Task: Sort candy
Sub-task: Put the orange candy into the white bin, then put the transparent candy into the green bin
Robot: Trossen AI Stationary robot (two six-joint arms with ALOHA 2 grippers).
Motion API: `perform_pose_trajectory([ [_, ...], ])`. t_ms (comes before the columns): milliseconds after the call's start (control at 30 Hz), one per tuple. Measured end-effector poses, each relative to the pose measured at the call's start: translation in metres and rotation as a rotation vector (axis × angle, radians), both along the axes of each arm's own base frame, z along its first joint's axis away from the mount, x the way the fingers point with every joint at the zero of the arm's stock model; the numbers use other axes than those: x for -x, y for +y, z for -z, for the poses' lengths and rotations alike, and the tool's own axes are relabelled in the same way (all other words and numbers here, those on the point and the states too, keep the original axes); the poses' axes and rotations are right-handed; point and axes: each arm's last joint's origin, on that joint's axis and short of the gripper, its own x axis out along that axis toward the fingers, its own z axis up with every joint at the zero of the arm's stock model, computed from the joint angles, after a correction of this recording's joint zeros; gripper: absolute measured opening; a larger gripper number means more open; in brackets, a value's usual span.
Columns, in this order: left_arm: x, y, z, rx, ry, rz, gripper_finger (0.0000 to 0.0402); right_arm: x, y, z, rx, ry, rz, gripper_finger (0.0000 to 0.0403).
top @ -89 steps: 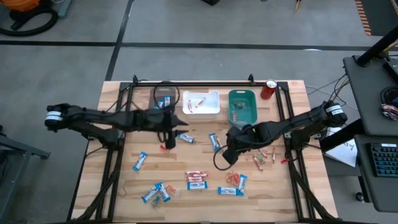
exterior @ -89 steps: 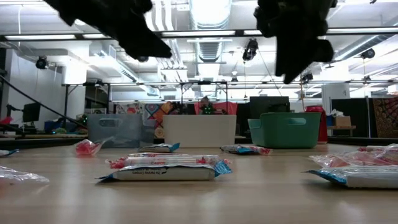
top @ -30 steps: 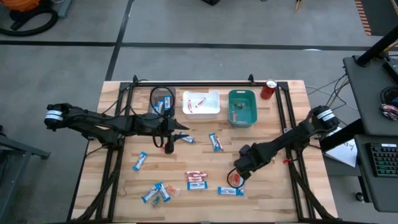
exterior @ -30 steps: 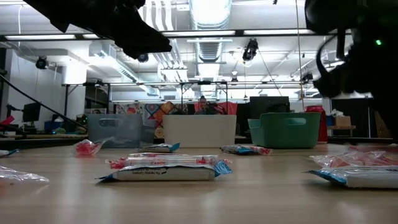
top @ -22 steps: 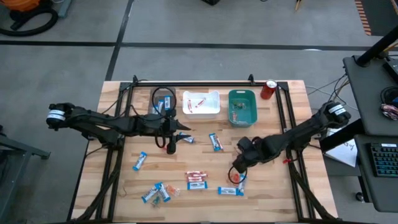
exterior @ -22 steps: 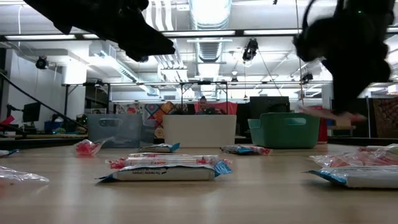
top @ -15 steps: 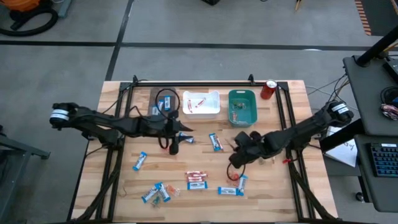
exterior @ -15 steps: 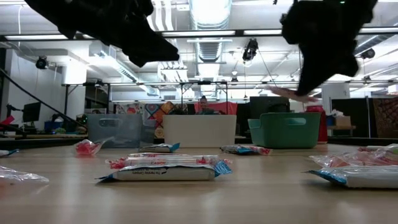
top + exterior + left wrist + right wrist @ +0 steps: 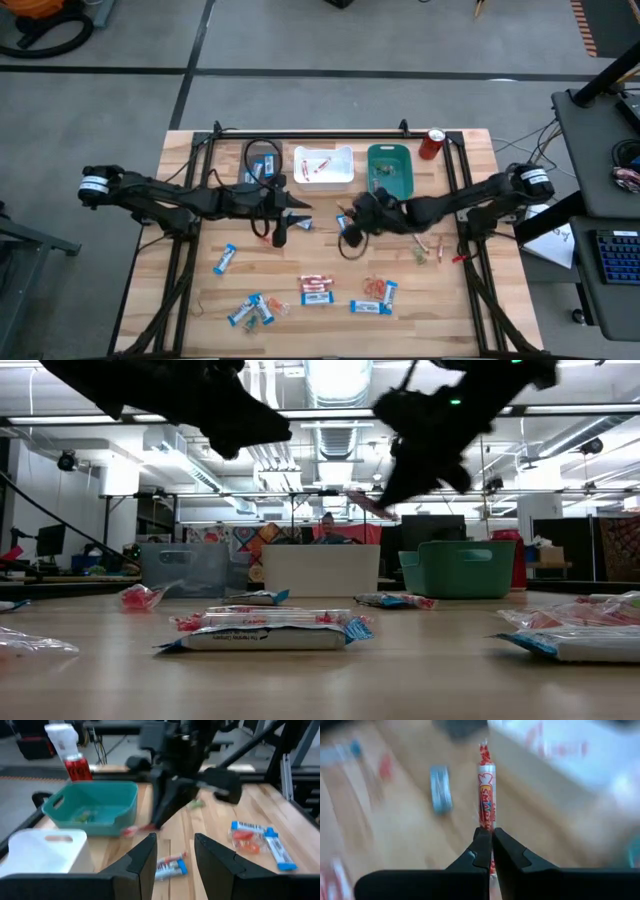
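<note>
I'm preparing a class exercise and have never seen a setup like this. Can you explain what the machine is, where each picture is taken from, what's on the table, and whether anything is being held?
Two dark robot arms work at a wooden table. One picture looks straight down, one looks level along the tabletop, and two come from cameras on the wrists. Wrapped candy lies scattered; at the back stand a grey bin, a white bin, a teal bin and a red can. The right end effector is shut on a red-and-white candy roll, lifted above the table. The left end effector hangs open, holding nothing.
</note>
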Motion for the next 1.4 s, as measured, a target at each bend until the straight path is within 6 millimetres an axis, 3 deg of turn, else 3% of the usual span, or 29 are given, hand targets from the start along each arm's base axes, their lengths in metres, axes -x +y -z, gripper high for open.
perform_pose_trajectory([
  [167,0.002,0.0,-0.006,-0.001,-0.03,-0.006,0.0116,-0.018,-0.048,-0.01,0.101,-0.134,0.063,0.0008],
  [367,0.006,0.0,-0.01,0.007,-0.045,-0.011,0.0116,-0.023,-0.095,0.012,0.156,-0.029,0.153,0.0009],
  [500,0.007,0.0,-0.01,0.006,-0.033,-0.013,0.0116,-0.024,-0.108,0.024,0.163,0.014,0.176,0.0009],
  [700,0.008,0.0,-0.006,0.03,0.007,-0.02,0.0116,-0.023,-0.111,0.022,0.168,0.01,0.179,0.0009],
  [933,0.01,0.0,0.001,0.102,0.079,-0.028,0.0116,-0.025,-0.092,-0.005,0.146,-0.081,0.095,0.0009],
  [1133,0.013,-0.019,0.006,0.116,0.148,0.085,0.0111,-0.026,-0.051,-0.023,0.135,-0.144,-0.072,0.0009],
  [1400,0.02,-0.037,0.014,0.16,0.25,0.203,0.011,-0.022,0.005,-0.022,0.127,-0.119,-0.251,0.0009],
])
